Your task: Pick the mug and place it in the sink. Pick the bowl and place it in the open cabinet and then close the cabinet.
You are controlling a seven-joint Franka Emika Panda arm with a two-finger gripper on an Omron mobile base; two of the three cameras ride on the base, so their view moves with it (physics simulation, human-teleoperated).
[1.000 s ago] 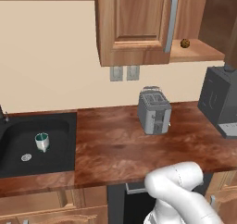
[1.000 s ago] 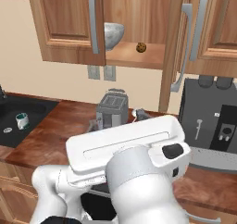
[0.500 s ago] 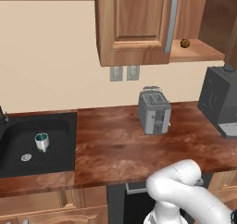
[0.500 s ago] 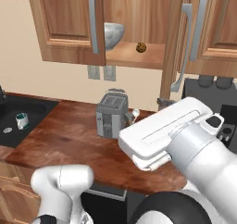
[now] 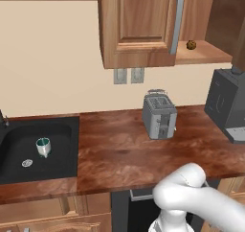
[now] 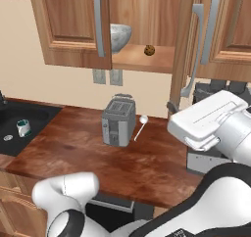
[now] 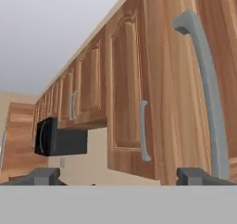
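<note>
One step was left: closing the cabinet (image 6: 142, 25) (bowl (image 6: 119, 34) shelved, mug (image 6: 23, 128) in sink (image 6: 14, 133)). The gripper (image 7: 118, 176), jaws apart and empty, should push its open door (image 6: 188, 40) steadily near the handle (image 7: 203, 89).

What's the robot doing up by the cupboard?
It's tidying the kitchen. The mug already sits in the sink, and the bowl is on the shelf inside the cabinet. Now the open, empty claw is up beside the open door's silver handle, so shutting the cabinet is probably next.
</note>
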